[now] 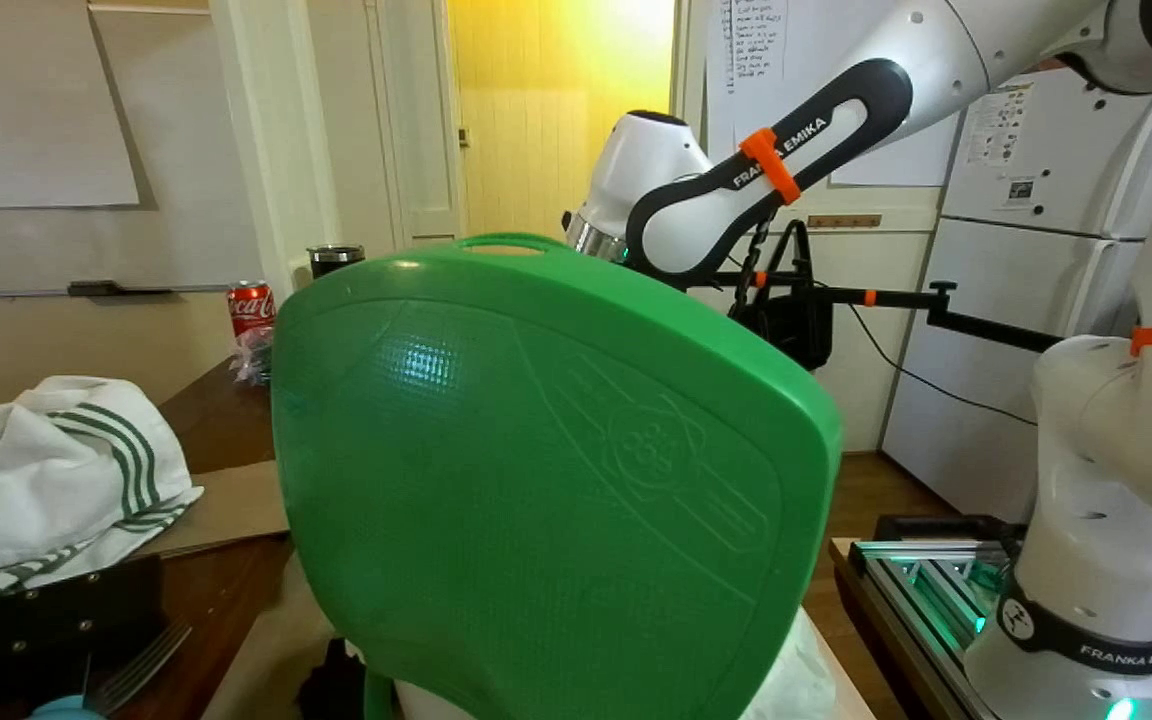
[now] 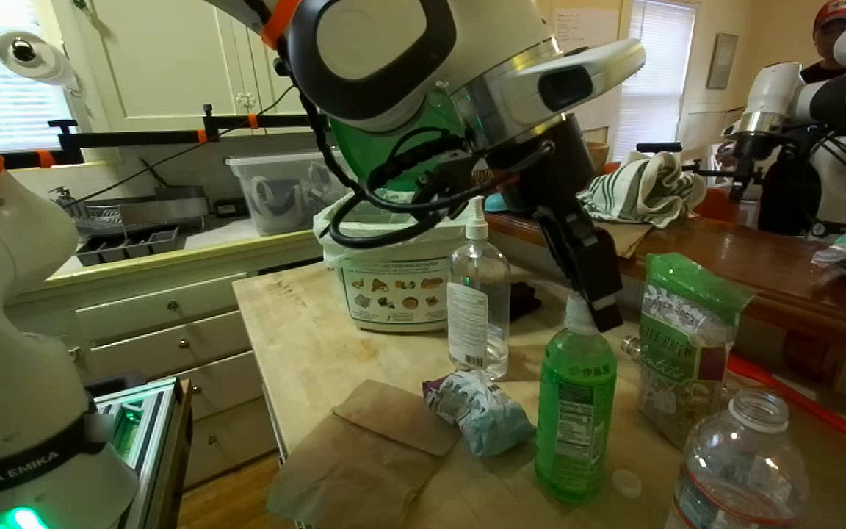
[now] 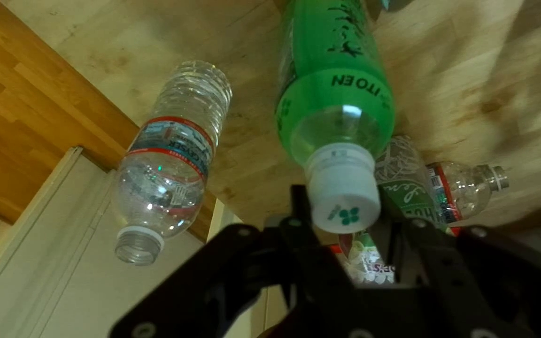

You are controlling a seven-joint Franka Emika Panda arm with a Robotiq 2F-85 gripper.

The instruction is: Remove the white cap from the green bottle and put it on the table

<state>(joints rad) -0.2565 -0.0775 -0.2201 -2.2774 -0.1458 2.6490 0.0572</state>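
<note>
A green bottle (image 2: 573, 415) stands upright on the wooden table (image 2: 298, 330) in an exterior view. It also shows in the wrist view (image 3: 338, 89). Its white cap (image 3: 345, 195) is on the neck, with a small green mark on top. My gripper (image 3: 344, 202) has one finger on each side of the cap, both appearing to touch it. In an exterior view the gripper (image 2: 603, 312) reaches down at a slant over the bottle top, and a finger partly covers the cap (image 2: 577, 317). In an exterior view the green lid (image 1: 556, 480) hides bottle and gripper.
A clear open water bottle (image 2: 739, 470), a green snack bag (image 2: 687, 345) and a clear spray bottle (image 2: 478, 308) stand near the green bottle. A crumpled wrapper (image 2: 482, 411), brown paper (image 2: 371, 455), a small pale disc (image 2: 626, 483) and a bin (image 2: 397, 286) are on the table.
</note>
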